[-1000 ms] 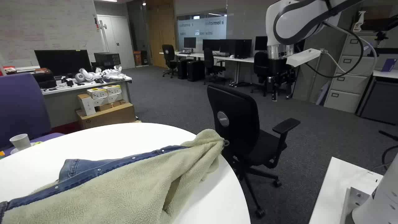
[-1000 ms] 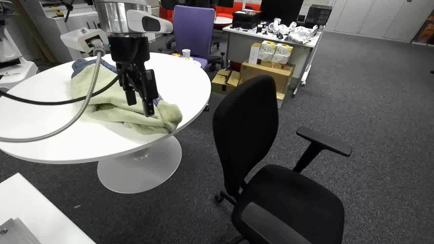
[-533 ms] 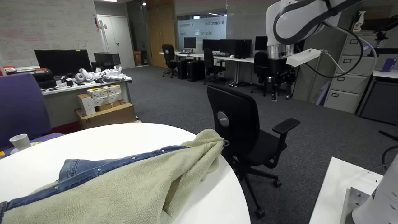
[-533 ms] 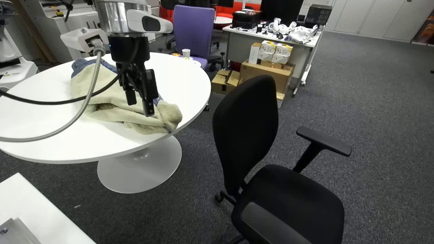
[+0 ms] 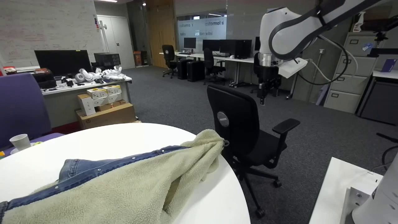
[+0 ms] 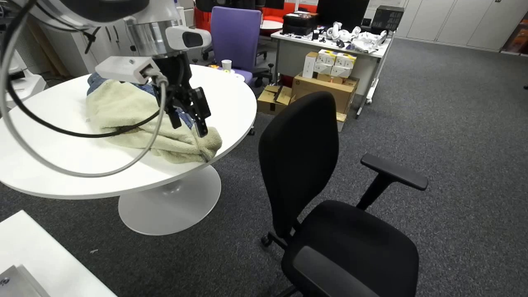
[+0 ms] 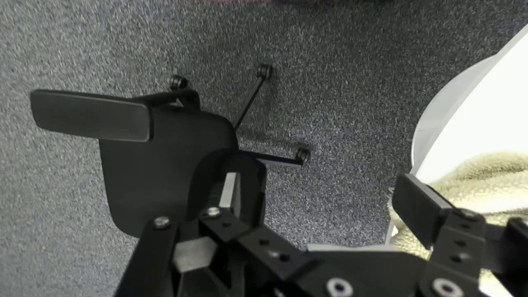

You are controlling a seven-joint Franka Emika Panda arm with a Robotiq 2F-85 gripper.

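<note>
My black gripper (image 7: 324, 189) stands open in the wrist view, with a wide gap between its fingers and carpet and part of a black chair seen through it. It hangs in the air in both exterior views, apart from everything, slightly tilted. A jacket (image 5: 130, 180) with cream fleece and blue denim edging lies spread on a round white table (image 5: 143, 133). One end of the jacket, with a small loop, reaches the table's edge. In an exterior view the gripper (image 6: 189, 128) overlaps the jacket (image 6: 123, 99). The fleece (image 7: 495, 185) appears behind the right finger in the wrist view.
A black office chair (image 6: 305, 156) stands beside the round table; its seat and armrest (image 7: 90, 115) lie below the gripper's left side. A purple chair (image 5: 21, 102) bears a white cup (image 5: 20, 142). Boxes (image 5: 105, 113) stand by a desk. The arm's base sits on a white table (image 5: 345, 177).
Within the last half second the arm has swung, moving left in one exterior view and right in the other, and the gripper has tilted. It stays open. Jacket and chair have not moved.
</note>
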